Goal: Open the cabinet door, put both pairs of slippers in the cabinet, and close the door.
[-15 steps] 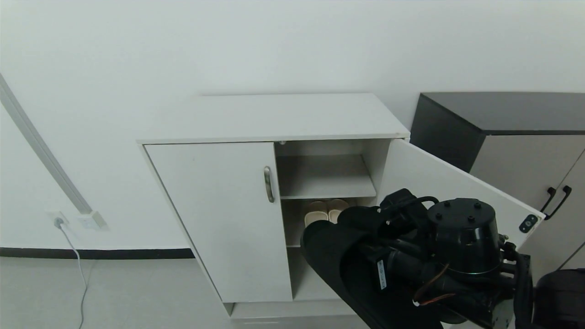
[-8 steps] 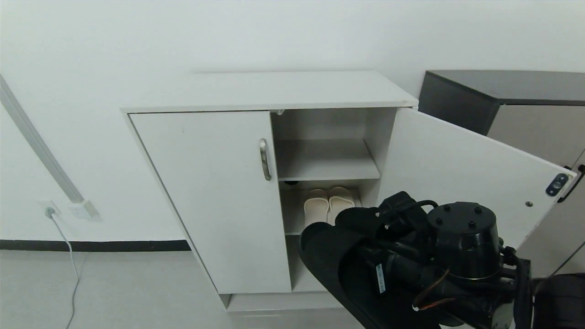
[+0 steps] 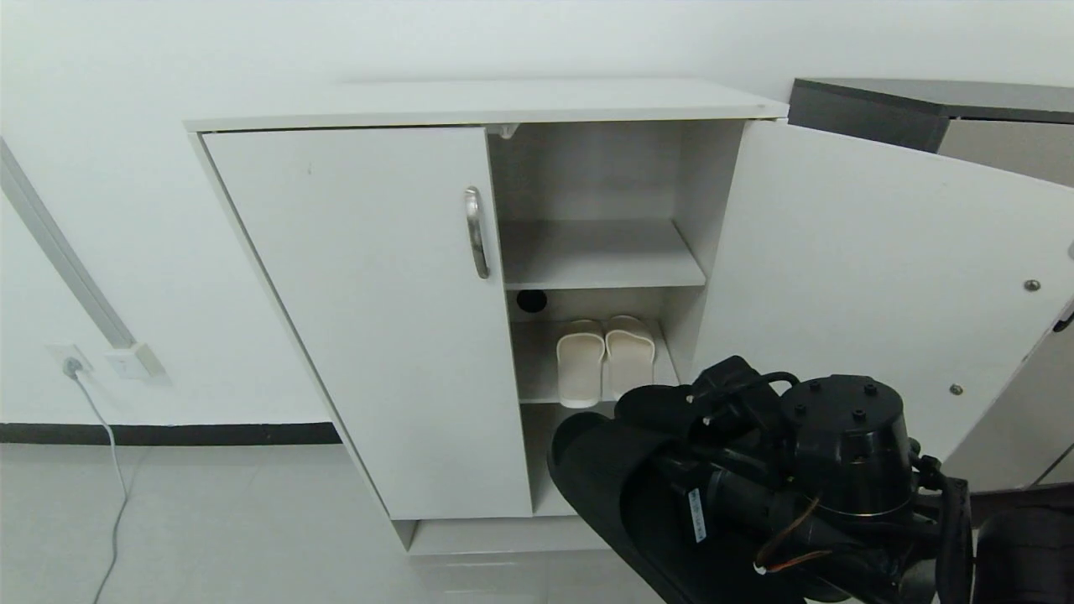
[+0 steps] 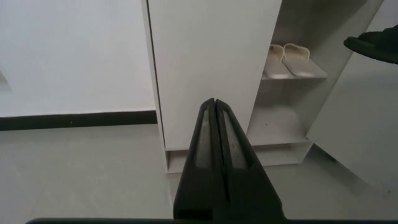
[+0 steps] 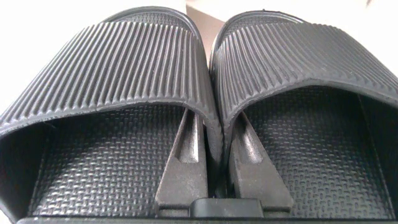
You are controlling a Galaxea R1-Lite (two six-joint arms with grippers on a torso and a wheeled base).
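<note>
At the left, left fingers (image 4: pixel 204 144) pressed shut on nothing, low before the closed left door (image 3: pixel 369 319). In the open bay, white slippers (image 3: pixel 606 356) on the middle shelf (image 3: pixel 537 361); probably best to aim for the bottom shelf (image 4: pixel 273 124). Further right, black slippers (image 3: pixel 604 478) pinched together between the right fingers (image 5: pixel 186 163): carry in toes first, level, wide of the open door (image 3: pixel 873 277).

Dark sideboard (image 3: pixel 873 109) stands by white wall (image 3: pixel 126 67), grey floor (image 3: pixel 210 520).
</note>
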